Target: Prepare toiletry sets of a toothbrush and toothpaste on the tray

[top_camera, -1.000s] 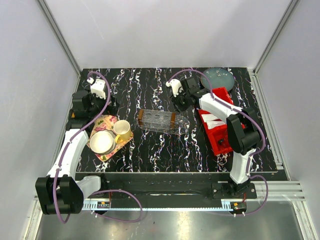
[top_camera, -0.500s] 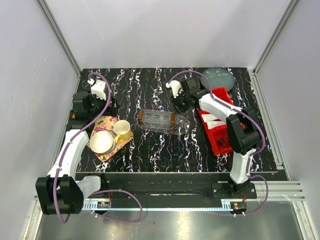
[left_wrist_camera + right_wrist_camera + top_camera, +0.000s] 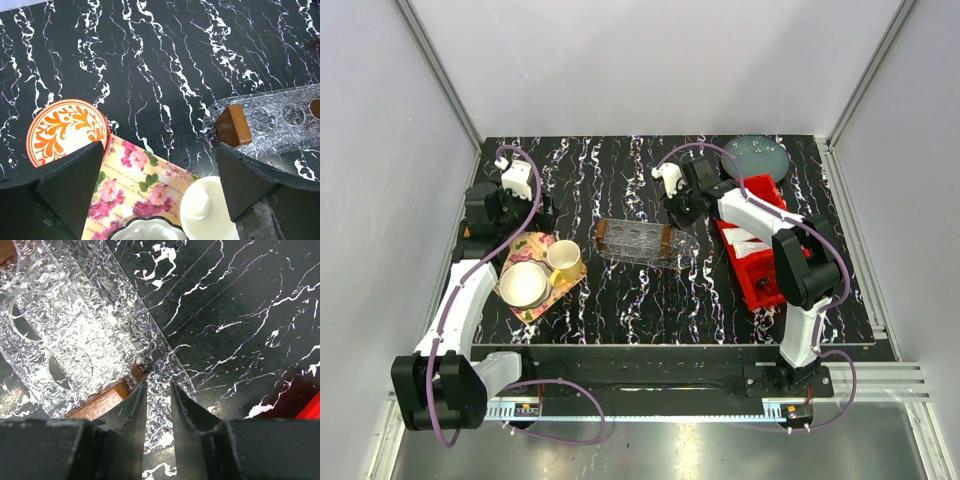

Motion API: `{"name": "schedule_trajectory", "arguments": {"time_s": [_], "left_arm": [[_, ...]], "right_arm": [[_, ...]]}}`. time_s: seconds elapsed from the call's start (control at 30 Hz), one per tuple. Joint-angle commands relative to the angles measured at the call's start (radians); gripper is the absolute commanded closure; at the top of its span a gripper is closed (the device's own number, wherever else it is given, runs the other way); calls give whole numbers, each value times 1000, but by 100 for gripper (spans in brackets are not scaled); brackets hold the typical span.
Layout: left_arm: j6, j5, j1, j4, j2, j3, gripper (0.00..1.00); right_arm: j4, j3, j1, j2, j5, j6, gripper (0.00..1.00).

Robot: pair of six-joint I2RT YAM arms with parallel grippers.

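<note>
Ribbed clear plastic tray (image 3: 635,243), centre of black marbled table (image 3: 610,170).
The right gripper (image 3: 158,385) (jaws narrowly parted, empty) hangs over it; left gripper (image 3: 159,146) gapes wide.

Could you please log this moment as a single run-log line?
left fingers wide open over floral tray | right fingers narrowly apart above handle of clear tray | clear tray looks empty

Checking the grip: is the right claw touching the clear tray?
Cannot tell. In the right wrist view the right claw frames the tray rim, but neither contact nor a gap is plain.
</note>
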Motion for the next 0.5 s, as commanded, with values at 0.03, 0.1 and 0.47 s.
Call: {"name": "schedule_trajectory", "arguments": {"time_s": [0.03,0.1,0.47], "left_arm": [[9,13,-1,58,-30,-11,1],[9,13,-1,58,-32,-15,1],[10,13,-1,57,-42,-18,1]], "right_arm": [[7,-5,10,-28,-38,5,70],[6,-10,13,-30,-40,0,71],[0,-6,21,-33,-37,-5,72]]}}
